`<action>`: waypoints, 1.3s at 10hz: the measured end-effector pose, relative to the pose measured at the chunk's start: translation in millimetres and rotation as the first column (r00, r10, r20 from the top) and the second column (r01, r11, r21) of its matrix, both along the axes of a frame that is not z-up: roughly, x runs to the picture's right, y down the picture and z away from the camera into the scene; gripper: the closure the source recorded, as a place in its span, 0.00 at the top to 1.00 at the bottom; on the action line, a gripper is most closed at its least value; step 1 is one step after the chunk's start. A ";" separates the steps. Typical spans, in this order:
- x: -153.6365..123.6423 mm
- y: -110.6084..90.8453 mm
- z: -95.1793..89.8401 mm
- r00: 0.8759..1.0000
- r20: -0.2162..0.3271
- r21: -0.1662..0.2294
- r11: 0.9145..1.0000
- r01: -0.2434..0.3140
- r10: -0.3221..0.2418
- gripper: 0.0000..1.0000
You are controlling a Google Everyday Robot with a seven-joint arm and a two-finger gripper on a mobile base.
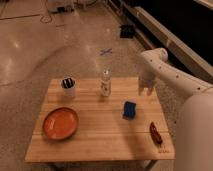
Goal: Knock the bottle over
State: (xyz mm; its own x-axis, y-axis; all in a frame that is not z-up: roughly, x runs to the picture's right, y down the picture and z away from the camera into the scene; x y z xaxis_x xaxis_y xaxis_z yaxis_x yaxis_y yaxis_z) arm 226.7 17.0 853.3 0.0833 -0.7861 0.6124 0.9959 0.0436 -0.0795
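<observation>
Bottle (pixel 105 82) upright, label illegible — gripper (pixel 146 90) above table (pixel 100 137) edge.

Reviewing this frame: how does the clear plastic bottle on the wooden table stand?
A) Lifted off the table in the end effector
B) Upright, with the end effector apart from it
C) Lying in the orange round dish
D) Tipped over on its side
B: the clear plastic bottle stands upright near the back edge of the wooden table, and the end effector hangs apart from it, over the table's right side in the view, behind the blue block.
</observation>
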 end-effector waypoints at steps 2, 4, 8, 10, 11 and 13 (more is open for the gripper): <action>-7.5 -9.8 5.9 1.000 0.005 -0.002 1.000 0.010 -0.010 0.45; -10.4 -7.0 10.8 1.000 0.005 -0.003 1.000 0.028 -0.028 0.45; -21.8 -18.1 18.3 0.999 0.010 -0.018 0.999 0.035 -0.035 0.45; -44.1 -25.6 28.9 0.999 0.025 -0.011 0.999 0.047 -0.046 0.45; -47.2 -28.5 30.6 0.998 0.034 -0.011 0.999 0.053 -0.053 0.45; -34.6 -23.7 35.1 0.998 0.032 -0.020 0.998 0.061 -0.060 0.45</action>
